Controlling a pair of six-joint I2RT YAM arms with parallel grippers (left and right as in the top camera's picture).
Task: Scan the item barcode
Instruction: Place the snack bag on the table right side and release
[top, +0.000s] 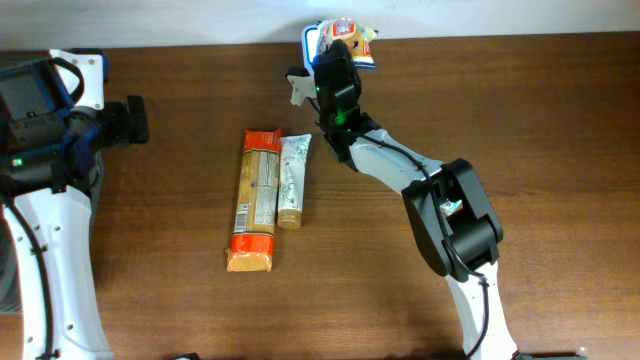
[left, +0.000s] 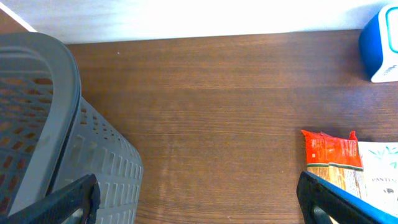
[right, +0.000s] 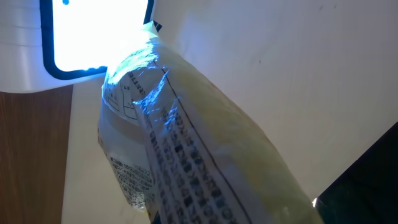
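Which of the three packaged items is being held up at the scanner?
The crinkly packet in the right gripper, raised before the lit blue-rimmed scanner. The orange packet and white tube lie flat side by side on the table.

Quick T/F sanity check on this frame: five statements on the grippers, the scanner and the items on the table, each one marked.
1. The right gripper holds a packet up at the scanner. True.
2. The left gripper is shut on the tube. False: it is open and empty, and the tube lies on the table.
3. The pasta pack and the tube lie side by side. True.
4. In the overhead view the tube lies left of the pasta pack. False: it lies to the right.
5. The scanner window is dark. False: it glows bright.
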